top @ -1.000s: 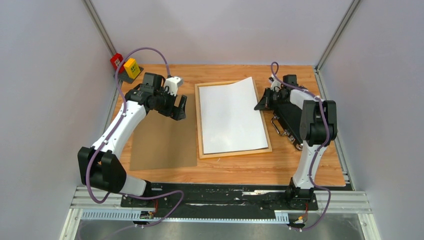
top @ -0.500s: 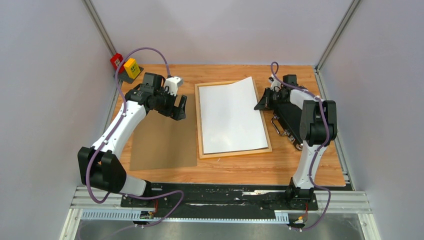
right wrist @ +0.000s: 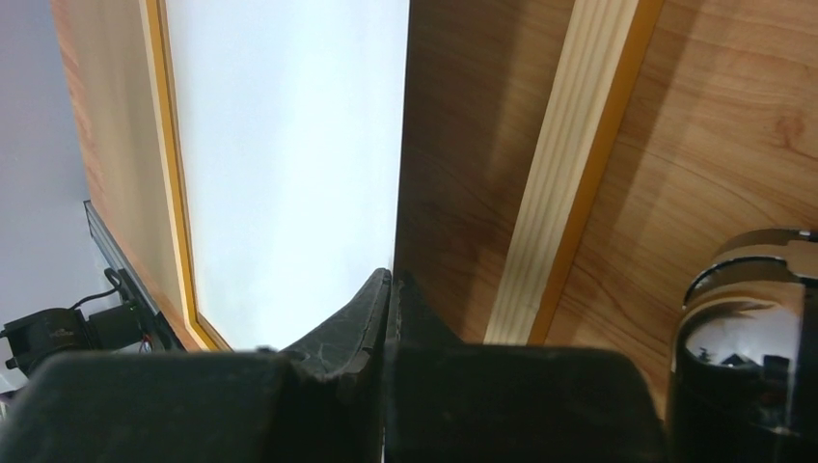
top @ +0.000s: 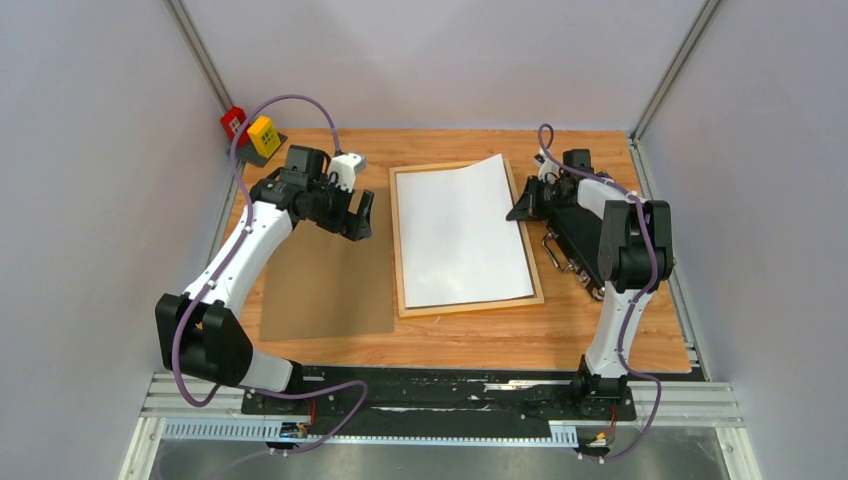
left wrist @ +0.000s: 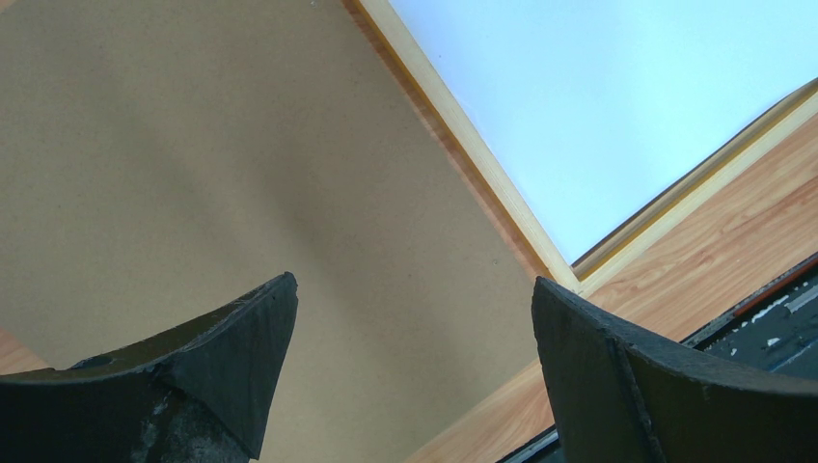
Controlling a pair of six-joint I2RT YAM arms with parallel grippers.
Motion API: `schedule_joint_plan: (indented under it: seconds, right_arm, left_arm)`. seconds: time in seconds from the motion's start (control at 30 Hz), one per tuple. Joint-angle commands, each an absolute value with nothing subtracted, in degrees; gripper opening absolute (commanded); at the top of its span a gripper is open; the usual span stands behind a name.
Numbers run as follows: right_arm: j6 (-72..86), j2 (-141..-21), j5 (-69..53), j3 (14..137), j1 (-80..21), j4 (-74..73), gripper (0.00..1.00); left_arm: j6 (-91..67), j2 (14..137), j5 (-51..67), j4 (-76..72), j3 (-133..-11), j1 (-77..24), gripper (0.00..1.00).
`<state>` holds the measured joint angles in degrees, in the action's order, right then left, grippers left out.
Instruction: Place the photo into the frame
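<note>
Your left gripper: fingers wide, empty, over the hardboard panel, just left of the frame. The photo (white back up) lies in it, long axis near-far, right edge raised. Your right gripper pinches that edge, so it is the nearer arm.

The case crowds the tabletop's right edge beside the frame; open room runs along the near edge.
</note>
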<state>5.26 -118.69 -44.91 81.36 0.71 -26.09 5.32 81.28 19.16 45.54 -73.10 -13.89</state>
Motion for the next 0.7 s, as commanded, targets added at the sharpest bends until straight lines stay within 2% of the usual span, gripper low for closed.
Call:
schedule_joint_plan:
  seconds: [0.0,0.17,0.33,0.67]
  right_arm:
    - [3.4,-118.5,-44.6,83.2,0.2,-26.3,0.0]
    - [2.6,-118.6,-43.6,83.8,0.3,-26.8,0.01]
    - [2.0,-118.8,-43.3,84.1,0.2,-27.4,0.07]
    - [1.9,-119.1,-42.7,83.9,0.3,-27.5,0.11]
  left_arm:
    - [6.0,80.4,19.5,44.8,-73.4,-13.9,0.98]
    - [6.0,80.2,19.5,44.8,-73.3,-13.9,0.98]
    - [6.0,80.4,19.5,44.8,-73.3,-13.9,0.98]
    - [6.1,80.2,19.5,44.8,-73.2,-13.9,0.98]
